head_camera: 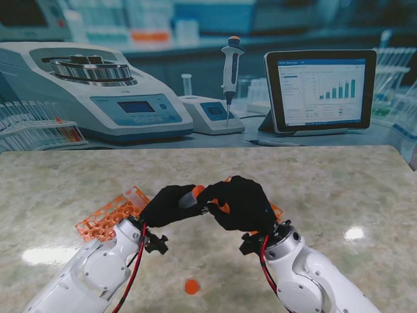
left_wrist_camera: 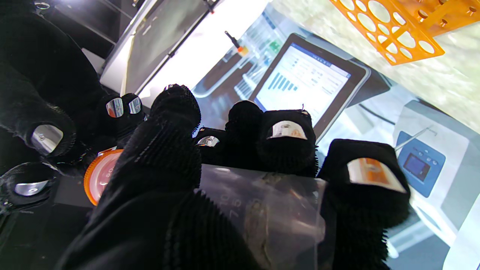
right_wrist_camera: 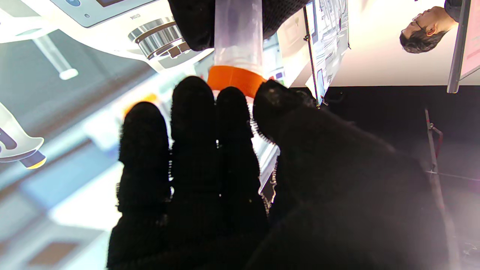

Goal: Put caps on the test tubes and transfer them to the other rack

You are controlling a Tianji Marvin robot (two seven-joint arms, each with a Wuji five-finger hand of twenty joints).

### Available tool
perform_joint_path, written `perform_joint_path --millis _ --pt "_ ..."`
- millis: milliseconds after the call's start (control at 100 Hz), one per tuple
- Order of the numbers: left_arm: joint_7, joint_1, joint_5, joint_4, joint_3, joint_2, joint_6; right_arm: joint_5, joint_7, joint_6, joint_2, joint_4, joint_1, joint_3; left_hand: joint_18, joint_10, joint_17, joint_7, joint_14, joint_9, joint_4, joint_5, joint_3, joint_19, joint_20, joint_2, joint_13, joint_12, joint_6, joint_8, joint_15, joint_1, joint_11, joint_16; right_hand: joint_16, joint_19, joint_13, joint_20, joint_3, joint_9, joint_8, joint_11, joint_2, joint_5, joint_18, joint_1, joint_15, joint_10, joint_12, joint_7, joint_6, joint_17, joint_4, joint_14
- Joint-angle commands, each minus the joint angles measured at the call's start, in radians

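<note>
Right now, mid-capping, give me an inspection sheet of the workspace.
Surface: marble-look table, glare spots.
Job's things: tube held in left hand; orange cap on its end, right hand fingers around it; rack at left; second rack mostly hidden behind right hand.
Clutter: loose cap nearer to me.
Hands: left shut, right part open, meeting mid-table.
Cables: red wire along each wrist.
Surroundings: printed lab backdrop.

Left robot hand (head_camera: 168, 205) and right robot hand (head_camera: 240, 203) fingertip to fingertip, the left clenched, the right part open.
</note>
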Motion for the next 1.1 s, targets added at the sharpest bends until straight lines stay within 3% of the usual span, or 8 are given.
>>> perform_joint_path --millis 0,330,510,640,720,790,820,1090 --pt "-0.005 0.001 -0.002 -0.007 0.002 0.0 0.001 -0.007 -0.005 -0.001 0.0 -0.014 -0.011 0.003 -0.035 -0.054 0.042 0.045 -0.034 0.01 0.005 0.017 0.001 0.089 -0.014 0.055 0.029 0.019 0.013 0.038 -0.007 0.04 0.002 0.003 -0.007 -0.013 -0.024 0.025 -0.006 -0.013 -0.018 -0.019 0.024 -0.043 -0.026 -0.018 -0.028 -0.026 -0.007 0.016 -0.017 -0.01 0.019 -0.015" --pt "-0.009 0.002 -0.003 -0.009 0.001 0.001 -0.001 -0.038 -0.006 0.019 0.006 -0.052 -0.045 0.047 -0.035 -0.055 0.042 0.045 -0.034 0.01 0.005 0.017 0.001 0.089 -0.014 0.055 0.028 0.019 0.013 0.038 -0.007 0.04 0.001 0.003 -0.021 -0.008 -0.053 0.034 -0.028 -0.048 -0.031 -0.039 0.033 -0.085 -0.012 -0.047 -0.05 -0.024 -0.009 0.012 -0.007 -0.051 0.018 -0.022" --pt "-0.014 0.002 -0.005 -0.01 0.002 0.002 -0.003 -0.032 0.035 0.028 0.01 -0.071 -0.059 0.083 -0.035 -0.055 0.042 0.045 -0.034 0.011 0.005 0.019 0.001 0.089 -0.014 0.055 0.028 0.019 0.013 0.038 -0.007 0.04 0.001 0.003 -0.07 -0.004 -0.1 0.046 -0.075 -0.108 -0.051 -0.074 0.051 -0.138 0.011 -0.073 -0.09 -0.023 -0.029 -0.024 0.022 -0.122 0.025 -0.022" --pt "-0.018 0.002 -0.007 -0.01 0.004 0.003 -0.006 -0.01 0.094 0.023 0.014 -0.086 -0.066 0.113 -0.035 -0.056 0.042 0.045 -0.034 0.011 0.005 0.019 0.0 0.089 -0.014 0.055 0.028 0.019 0.013 0.038 -0.007 0.04 0.001 0.003 -0.124 -0.014 -0.151 0.058 -0.139 -0.163 -0.038 -0.093 0.078 -0.149 0.032 -0.11 -0.121 -0.027 -0.085 -0.126 0.051 -0.184 0.044 -0.013" --pt "-0.02 0.001 -0.008 -0.01 0.005 0.004 -0.007 0.01 0.137 0.021 0.016 -0.091 -0.065 0.128 -0.035 -0.056 0.042 0.045 -0.034 0.011 0.005 0.019 0.001 0.089 -0.014 0.055 0.028 0.019 0.013 0.038 -0.007 0.04 0.001 0.003 -0.144 -0.024 -0.18 0.066 -0.184 -0.198 0.008 -0.094 0.102 -0.137 0.039 -0.146 -0.142 -0.023 -0.201 -0.245 0.079 -0.213 0.065 -0.004" --pt "-0.022 0.002 -0.008 -0.01 0.005 0.004 -0.01 0.025 0.161 0.021 0.018 -0.09 -0.059 0.135 -0.035 -0.055 0.042 0.044 -0.034 0.011 0.005 0.017 0.001 0.089 -0.014 0.056 0.028 0.019 0.013 0.038 -0.007 0.041 0.001 0.003 -0.151 -0.029 -0.2 0.07 -0.215 -0.226 0.048 -0.109 0.131 -0.124 0.044 -0.194 -0.155 -0.016 -0.224 -0.352 0.109 -0.233 0.111 0.0" --pt "-0.023 0.002 -0.008 -0.01 0.005 0.005 -0.011 0.029 0.17 0.022 0.018 -0.089 -0.055 0.137 -0.035 -0.055 0.042 0.044 -0.034 0.011 0.005 0.018 0.001 0.089 -0.014 0.055 0.028 0.019 0.013 0.038 -0.007 0.041 0.001 0.003 -0.152 -0.031 -0.203 0.073 -0.234 -0.229 0.097 -0.109 0.136 -0.115 0.046 -0.203 -0.155 -0.017 -0.228 -0.396 0.113 -0.237 0.13 0.001" --pt "-0.028 0.001 -0.009 -0.009 0.007 0.006 -0.018 0.069 0.259 0.024 0.026 -0.075 -0.013 0.14 -0.035 -0.055 0.042 0.044 -0.034 0.011 0.005 0.018 0.0 0.089 -0.014 0.054 0.028 0.019 0.011 0.038 -0.007 0.04 0.0 0.003 -0.158 -0.035 -0.239 0.078 -0.322 -0.28 0.092 -0.138 0.1 -0.159 0.05 -0.326 -0.172 0.001 -0.245 -0.446 0.151 -0.271 0.116 0.007"
